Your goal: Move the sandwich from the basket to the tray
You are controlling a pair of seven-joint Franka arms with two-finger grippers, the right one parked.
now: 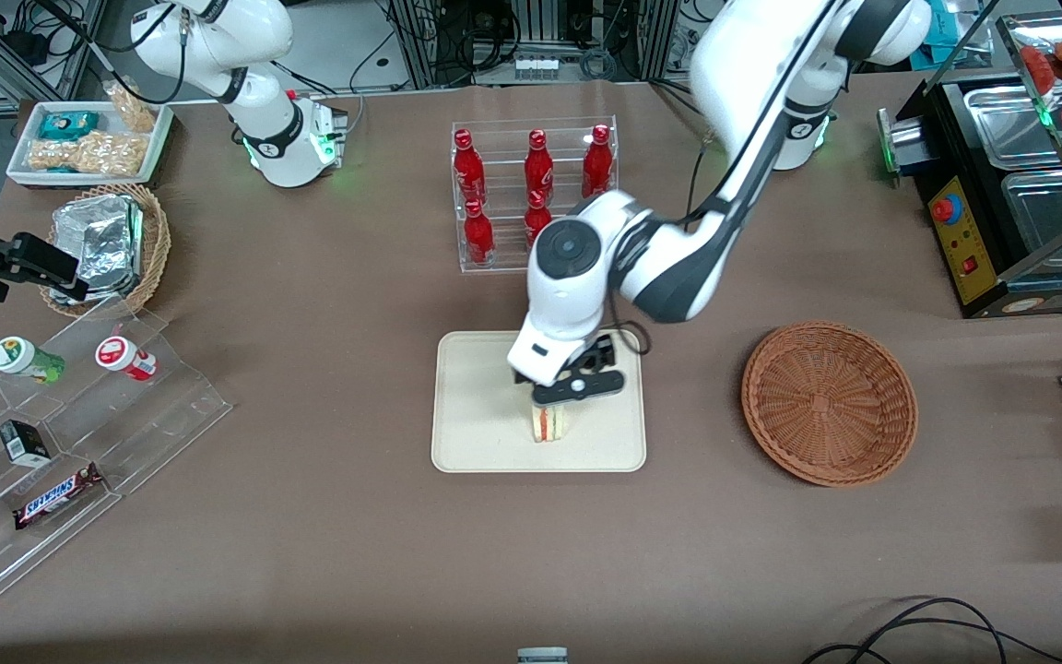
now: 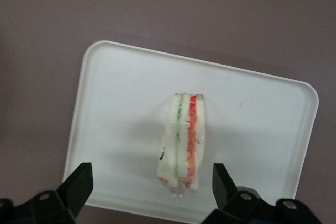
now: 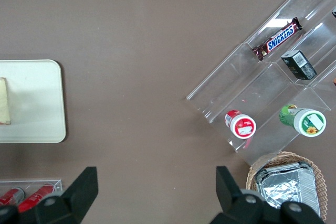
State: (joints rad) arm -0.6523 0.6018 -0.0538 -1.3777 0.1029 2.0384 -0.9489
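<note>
Sandwich (image 1: 549, 422) stands on edge on the tray (image 1: 476, 433), bread faces upright, green and red-orange filling stripes showing on its edge in the left wrist view (image 2: 182, 142). It sits about midway between the tray's near and far edges, roughly mid-width, fully inside the rim.

Going across the front view: white bin with snack bags (image 1: 88, 140) at the parked arm's end of the table, tan basket with foil packets (image 1: 112, 247) nearer the camera than the bin, then clear stepped display (image 1: 79, 415) holding two small cups, a dark box and a Snickers bar (image 1: 56, 495). Mid-table: clear rack of red bottles (image 1: 531, 189), farther from the camera than the tray. Cream tray lies flat on brown table (image 1: 310, 553), nearer the camera than the rack.

Gripper (image 1: 560, 403) hangs right above the sandwich, over the tray. In the left wrist view, gripper (image 2: 152, 187) fingers (image 2: 79, 184) are spread apart, one on each side of the sandwich, with clear gaps to it; nothing clamped. Sandwich looks released and resting on the tray surface.

Reddish-brown basket (image 1: 829, 401) sits on the table toward the working arm's end, well apart from the tray, nothing visible in it. Black appliance with metal pans (image 1: 1001, 194) at that end of the table, farther from the camera than the basket.

Right wrist view: tray corner (image 3: 37, 103) with sandwich edge (image 3: 4, 100) just visible.
</note>
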